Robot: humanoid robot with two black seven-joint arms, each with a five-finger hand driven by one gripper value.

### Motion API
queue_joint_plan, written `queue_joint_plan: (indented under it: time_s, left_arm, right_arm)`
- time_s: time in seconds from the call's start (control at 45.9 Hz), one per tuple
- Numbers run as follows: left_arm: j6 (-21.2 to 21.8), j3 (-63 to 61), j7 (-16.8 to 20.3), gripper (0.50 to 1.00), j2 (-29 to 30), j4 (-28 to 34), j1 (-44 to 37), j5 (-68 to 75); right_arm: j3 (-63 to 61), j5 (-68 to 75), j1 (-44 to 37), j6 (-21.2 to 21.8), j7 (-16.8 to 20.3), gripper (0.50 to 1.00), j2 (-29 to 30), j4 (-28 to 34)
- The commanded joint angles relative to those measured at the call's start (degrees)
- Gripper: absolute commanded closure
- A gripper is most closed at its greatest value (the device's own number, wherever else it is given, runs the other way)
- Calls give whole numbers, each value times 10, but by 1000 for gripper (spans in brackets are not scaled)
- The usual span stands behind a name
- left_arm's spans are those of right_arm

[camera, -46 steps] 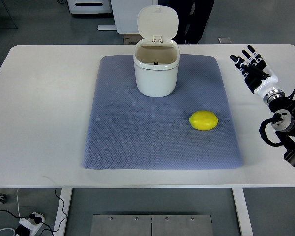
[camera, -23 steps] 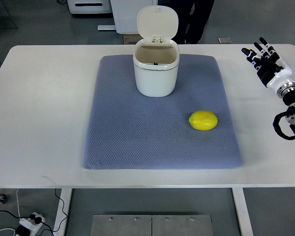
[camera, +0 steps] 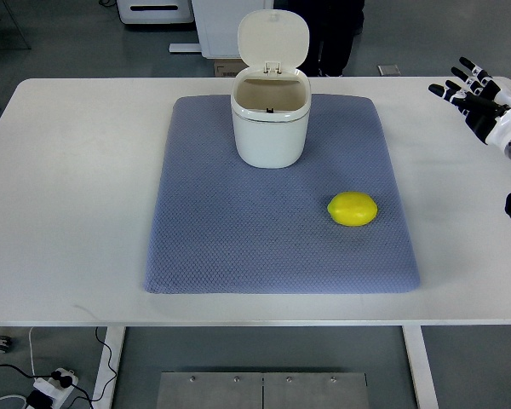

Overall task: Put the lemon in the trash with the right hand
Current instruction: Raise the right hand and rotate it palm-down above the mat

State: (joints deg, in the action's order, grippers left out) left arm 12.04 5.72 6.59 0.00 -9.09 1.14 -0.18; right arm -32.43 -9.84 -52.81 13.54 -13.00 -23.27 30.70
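The lemon [camera: 353, 209] lies on the mat [camera: 238, 247], nearer than the trash bin [camera: 271, 119] and to its right. The bin's lid stands open. Far right of the bin, the right hand [camera: 481, 98] hovers, fingers spread and empty; it should come down over the lemon and close around its middle.

No writing, label, brand mark, number or sign can be read anywhere in the top view.
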Motion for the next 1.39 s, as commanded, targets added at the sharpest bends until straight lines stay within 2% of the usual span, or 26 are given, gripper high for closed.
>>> queue_joint_plan:
  time_s: [0.0,0.196,0.676,0.872,1.068,1.264,1.373]
  left_arm:
    - [0,0,0,500,0,0,0,0]
    - [0,0,0,500,0,0,0,0]
    - [0,0,0,500,0,0,0,0]
    - [0,0,0,500,0,-1,0,0]
    - [0,0,0,500,0,0,0,0]
    - [0,0,1,500,0,0,0,0]
    - [0,0,0,500,0,0,0,0]
  right_arm:
    - [52,1,-18,0,-1,500,-23,16]
    - [144,4,-65,0,2,500,-63,59]
    - [368,5,-194,0,-3,500,-135,104]
    - [451,5,-255,11,3,500,-183,176]
    - [529,5,-328,57,3,500,-197,190]
    - [603,4,-382,60,1,500,-197,195]
    - [659,-4,-422,61,-2,500,-195,221]
